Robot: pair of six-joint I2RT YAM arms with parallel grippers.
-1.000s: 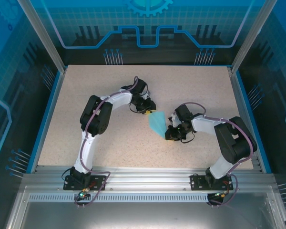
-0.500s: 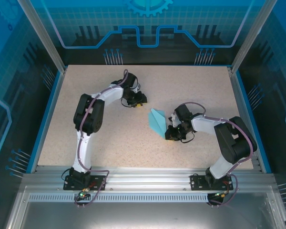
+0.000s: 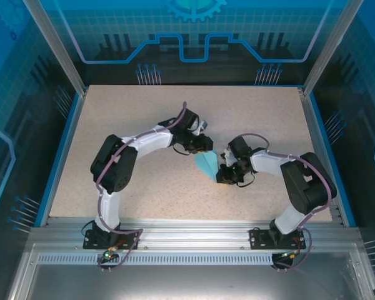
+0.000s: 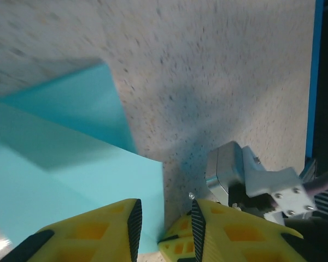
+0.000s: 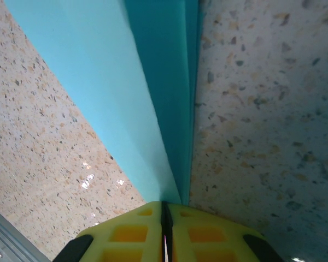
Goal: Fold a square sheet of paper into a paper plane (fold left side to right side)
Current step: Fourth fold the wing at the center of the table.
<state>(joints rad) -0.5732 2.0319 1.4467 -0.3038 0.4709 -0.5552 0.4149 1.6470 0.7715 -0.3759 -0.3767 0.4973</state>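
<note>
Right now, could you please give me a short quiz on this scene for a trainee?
1. True or false: the left gripper is shut.
2. Which one is shut on the folded paper? A: left gripper. B: right gripper. C: neither.
3. Fill in: the folded paper rests on the speckled ____.
Key: 1 false, its jaws stand apart; 2 B; 3 table.

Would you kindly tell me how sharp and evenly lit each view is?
Left wrist: the table is smeared at upper left, and a dark shadow falls beside the paper ahead of the left pincer. Right wrist: speckle is crisp, with small glare spots at lower left; the right pincer is sharp. Top external: even, blue-tinted light, no blur.
</note>
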